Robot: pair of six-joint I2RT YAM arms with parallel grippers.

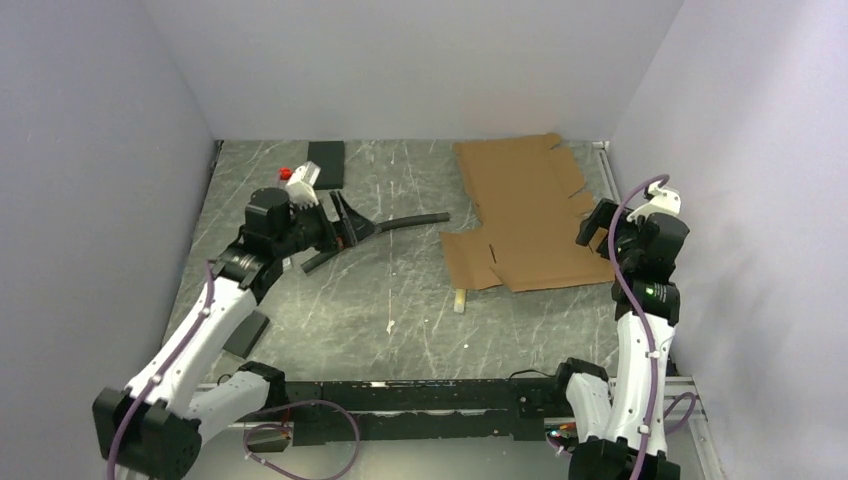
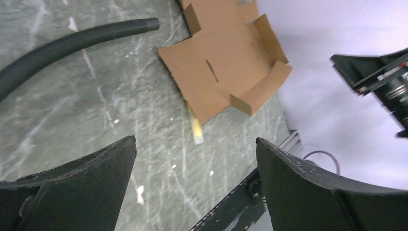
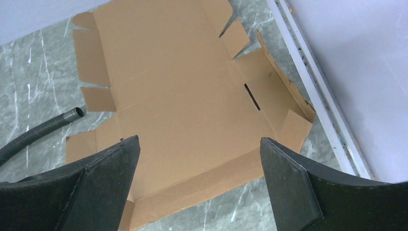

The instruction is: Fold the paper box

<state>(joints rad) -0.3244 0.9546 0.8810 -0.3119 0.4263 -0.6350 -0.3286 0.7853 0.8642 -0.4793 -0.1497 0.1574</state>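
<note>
1. Paper box [image 3: 183, 110]: plain brown die-cut cardboard sheet, lying unfolded, notched flaps and tabs along its edges.
2. Right gripper [image 3: 199, 140]: jaws wide apart, empty, well above the sheet.
3. Left gripper [image 2: 195, 142]: jaws wide apart, empty; sheet well ahead.

paper box [image 1: 525, 215]: flat on table [image 1: 400, 320], rear right | hose [image 1: 400, 225]: left of box, mid-table | block [image 1: 326, 160]: rear left, behind left gripper [image 1: 345, 225] | stick [image 1: 459, 300]: at box's near-left corner | right gripper [image 1: 592, 222]: over box's right edge
</note>
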